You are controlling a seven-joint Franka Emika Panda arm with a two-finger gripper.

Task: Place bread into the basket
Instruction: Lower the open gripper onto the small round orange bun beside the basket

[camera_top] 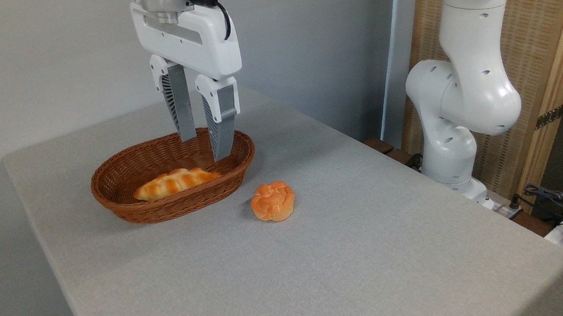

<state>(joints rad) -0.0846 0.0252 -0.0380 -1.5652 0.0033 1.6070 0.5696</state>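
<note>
While the gripper (204, 148) is held above the far end of the basket (112, 201), its fingers are seen fully parted with nothing between them. The bread (272, 201) is found on the table (379, 242), just right of the basket rim and apart from it. A braided loaf (175, 183) is already lodged inside. If the descent is misjudged, the rim could be struck, or the bun pushed away.

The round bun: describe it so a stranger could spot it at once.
Start at the brown wicker basket on the grey table. Just to its right, on the bare tabletop, sits the round bun. It is small, orange and lobed like a flower, unlike the long braided loaf lying inside the basket.
</note>
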